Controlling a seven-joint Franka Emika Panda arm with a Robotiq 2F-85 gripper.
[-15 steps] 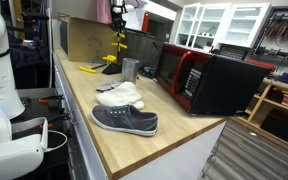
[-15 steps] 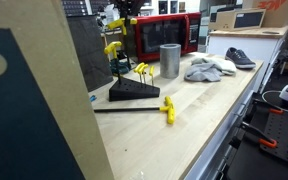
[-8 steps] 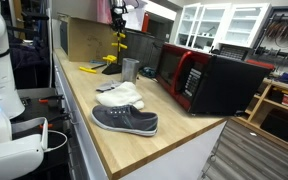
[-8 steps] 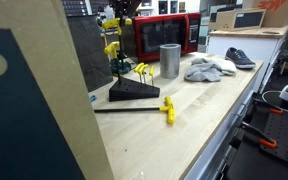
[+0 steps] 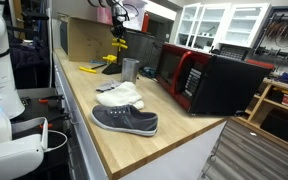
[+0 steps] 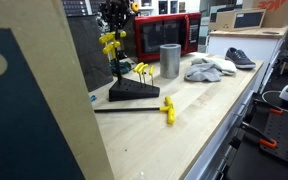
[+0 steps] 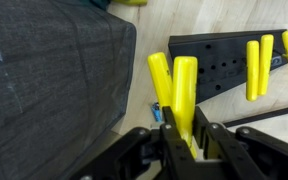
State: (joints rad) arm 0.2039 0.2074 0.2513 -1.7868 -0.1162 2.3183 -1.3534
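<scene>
You'd lowered the gripper (image 7: 184, 135) a bit vs. the earlier frame, jaws clamped tight on the yellow T-handle key (image 7: 176, 85), which hung above the black rack (image 6: 134, 92). Risk: its shaft could snag the other keys (image 7: 264, 62) & tip the rack if you swung sideways too low.

A grey sneaker (image 5: 125, 121), a crumpled white cloth (image 5: 121, 96) and a metal cup (image 5: 130, 69) are seen on the wooden counter (image 5: 184, 125) beside a red microwave (image 5: 209, 80).
</scene>
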